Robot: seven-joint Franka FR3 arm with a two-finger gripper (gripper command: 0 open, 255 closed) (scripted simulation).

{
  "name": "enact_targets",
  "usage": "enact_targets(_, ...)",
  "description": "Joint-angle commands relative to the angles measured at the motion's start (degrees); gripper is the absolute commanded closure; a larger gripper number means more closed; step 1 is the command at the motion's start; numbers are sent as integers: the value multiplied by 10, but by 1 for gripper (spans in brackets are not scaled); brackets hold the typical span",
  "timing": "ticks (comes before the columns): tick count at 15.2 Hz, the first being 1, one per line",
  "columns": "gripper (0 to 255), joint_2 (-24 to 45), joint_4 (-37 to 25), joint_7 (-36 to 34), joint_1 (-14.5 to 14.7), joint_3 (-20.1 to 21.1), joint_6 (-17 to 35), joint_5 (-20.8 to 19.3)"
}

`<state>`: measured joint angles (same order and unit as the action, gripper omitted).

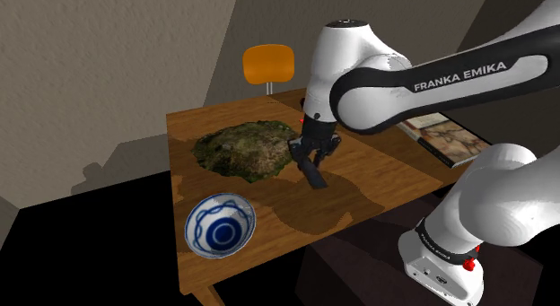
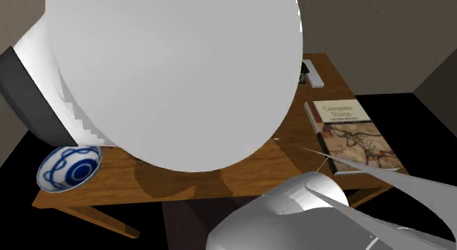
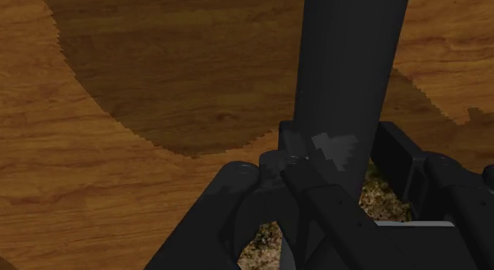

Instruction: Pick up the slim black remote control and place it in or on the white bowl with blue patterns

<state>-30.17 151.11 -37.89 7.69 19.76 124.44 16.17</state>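
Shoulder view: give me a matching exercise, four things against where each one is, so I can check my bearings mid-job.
Things:
1. slim black remote control
2. white bowl with blue patterns
3. orange chair
4. picture-covered book

Places:
A. beyond the wooden table's far edge
B. on the table, at the shoulder view's right
C. clasped by the black gripper
D. on the table, at the shoulder view's lower left

Pairs: 1-C, 2-D, 3-A, 4-B
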Motion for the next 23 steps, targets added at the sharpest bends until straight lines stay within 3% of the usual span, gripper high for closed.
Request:
enact_targets(1, 255, 30, -28, -34, 6, 27, 7, 3)
enact_targets(6, 255, 107, -96, -113, 11, 89, 25, -9)
enact_targets(10, 255, 177, -161, -185, 10, 136, 35, -43)
enact_targets(15, 255, 279, -254, -288, 15, 185, 36, -117)
enact_targets(18, 255, 361, -330, -364, 35, 206, 24, -186)
enact_targets(23, 255, 383, -312, -376, 43, 199, 60, -205)
